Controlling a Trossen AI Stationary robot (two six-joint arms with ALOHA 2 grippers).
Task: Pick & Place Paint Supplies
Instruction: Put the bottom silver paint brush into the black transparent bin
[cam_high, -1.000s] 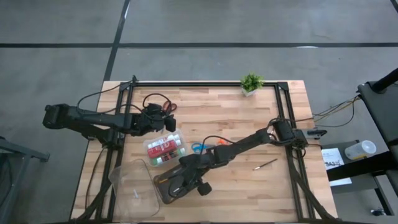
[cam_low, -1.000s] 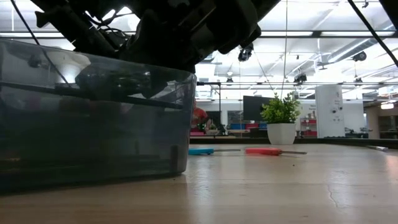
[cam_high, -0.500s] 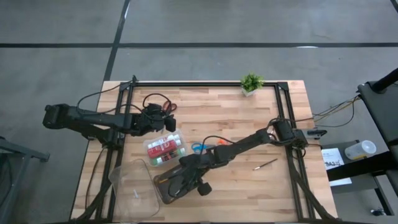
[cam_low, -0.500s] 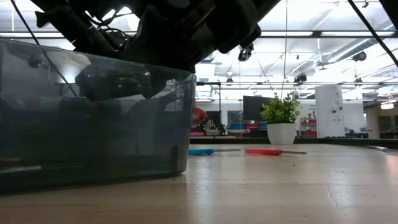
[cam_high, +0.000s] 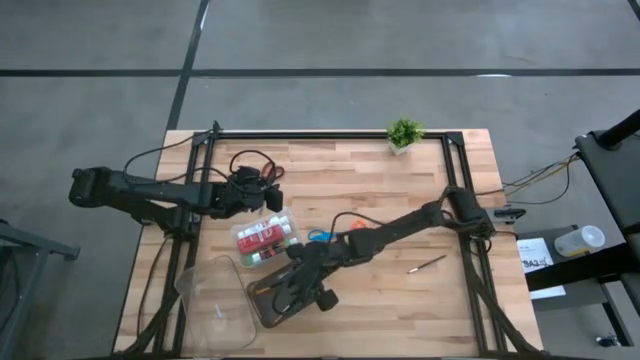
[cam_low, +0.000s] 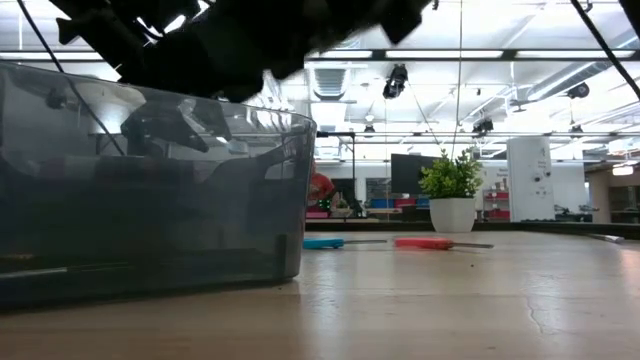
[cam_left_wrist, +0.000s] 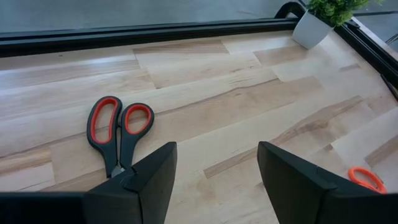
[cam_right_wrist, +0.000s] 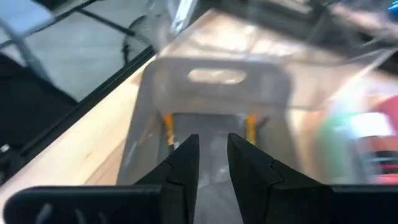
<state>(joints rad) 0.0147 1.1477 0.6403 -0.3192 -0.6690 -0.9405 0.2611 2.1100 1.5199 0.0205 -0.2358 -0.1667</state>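
My right gripper (cam_right_wrist: 211, 143) hangs just above the dark grey case (cam_high: 268, 300), fingers slightly apart with nothing between them. Brushes with yellow ferrules (cam_right_wrist: 168, 124) lie on the case floor. Paint tubes (cam_high: 265, 240) lie in a clear box beside it. The red-handled scissors (cam_left_wrist: 118, 124) lie flat on the table in front of my open left gripper (cam_left_wrist: 214, 155), which waits at the far left. Blue scissors (cam_high: 317, 237) and orange scissors (cam_low: 425, 242) lie mid-table. Another brush (cam_high: 427, 264) lies to the right.
An empty clear plastic box (cam_high: 212, 290) stands left of the case at the near edge. A small potted plant (cam_high: 404, 133) stands at the far edge. Bare wood lies right of the case and around the loose brush.
My right gripper has let go of a thin brush that it held slanting inside the case; the brush has dropped to the case floor. The gripper has then risen up out of the case and rolled a little.
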